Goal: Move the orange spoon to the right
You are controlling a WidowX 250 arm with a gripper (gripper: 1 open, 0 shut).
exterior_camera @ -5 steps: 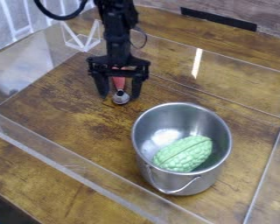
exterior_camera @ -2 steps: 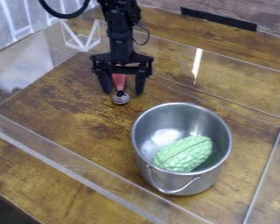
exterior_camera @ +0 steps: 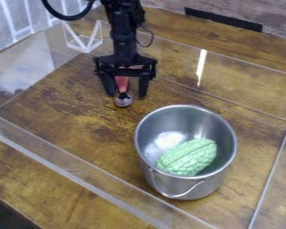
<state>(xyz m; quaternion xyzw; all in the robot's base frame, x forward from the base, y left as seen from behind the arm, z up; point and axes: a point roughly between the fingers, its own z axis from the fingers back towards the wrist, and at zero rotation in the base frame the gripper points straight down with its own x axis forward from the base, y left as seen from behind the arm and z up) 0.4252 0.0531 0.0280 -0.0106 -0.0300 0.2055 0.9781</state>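
Observation:
The orange spoon (exterior_camera: 122,93) lies on the wooden table, its red-orange handle pointing away and its small grey bowl toward the front. My gripper (exterior_camera: 124,89) hangs straight over it, open, with one dark finger on each side of the handle. The fingertips stand just above or at the table; I cannot tell whether they touch the spoon. The upper part of the handle is hidden by the gripper body.
A steel pot (exterior_camera: 185,150) with a green bumpy vegetable (exterior_camera: 189,156) inside stands to the front right of the spoon. Clear plastic walls (exterior_camera: 62,170) fence the wooden table. A white wire frame (exterior_camera: 79,36) stands at the back left.
The gripper has shifted slightly up and away over the spoon, staying open. The spoon and pot have not moved.

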